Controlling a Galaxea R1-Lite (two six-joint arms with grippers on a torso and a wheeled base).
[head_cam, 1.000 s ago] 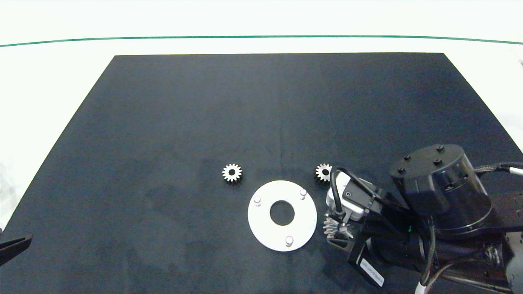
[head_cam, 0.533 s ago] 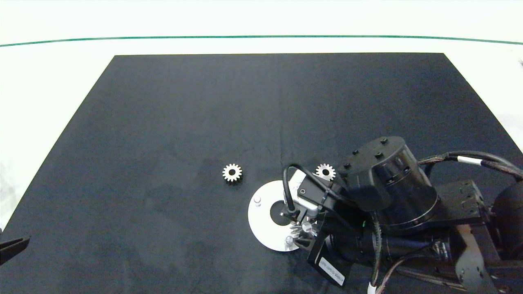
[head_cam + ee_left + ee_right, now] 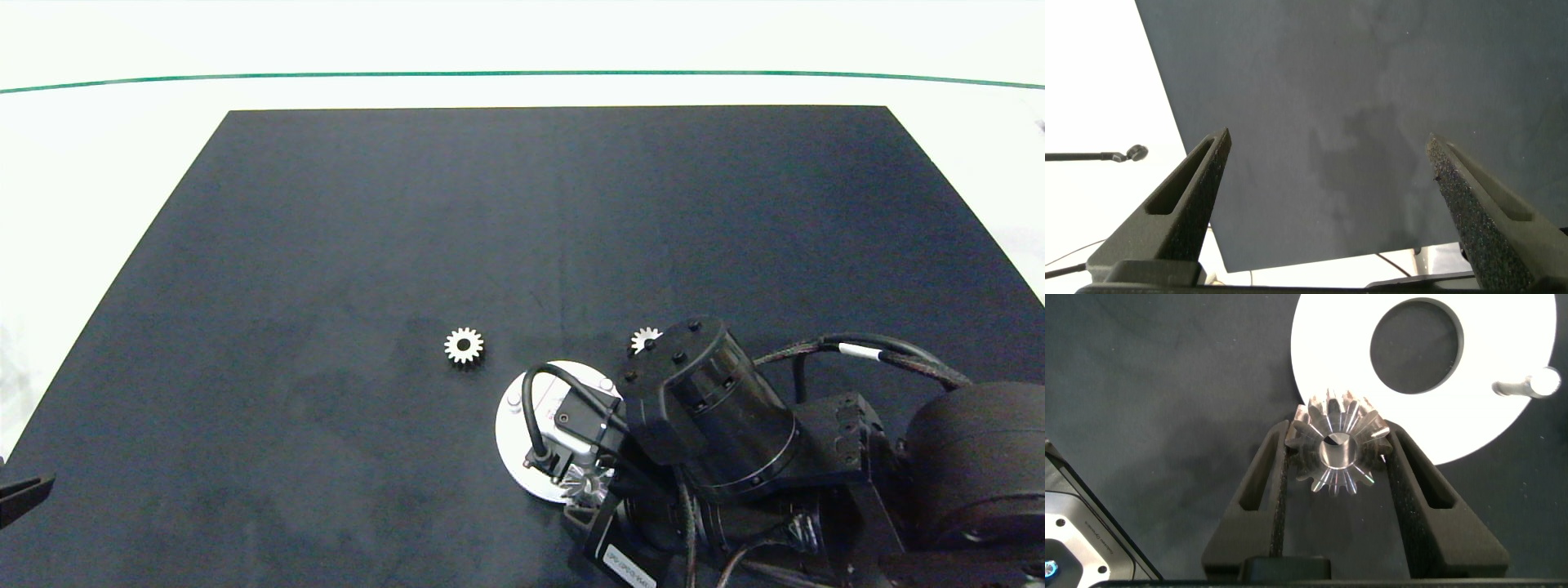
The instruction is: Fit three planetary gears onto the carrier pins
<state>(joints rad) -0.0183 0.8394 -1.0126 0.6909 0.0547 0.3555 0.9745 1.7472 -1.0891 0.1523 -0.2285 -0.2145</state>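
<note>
Right gripper (image 3: 1335, 453) clenches a gear (image 3: 1336, 449) over the white disc (image 3: 522, 474) — its arm hides one pin.

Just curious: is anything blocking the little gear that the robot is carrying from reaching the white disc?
Nothing visible. The right hand holds the gear at the edge of the white disc, nothing between them.

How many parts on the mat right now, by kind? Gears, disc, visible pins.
Planetary gears: 3. One loose on the mat, one part-hidden behind the right arm, one shut in the right pincer over the disc's edge.
White carrier disc: 1.
Carrier pins in sight: 2, at and; the arm covers the rest.
Total: 6.
</note>
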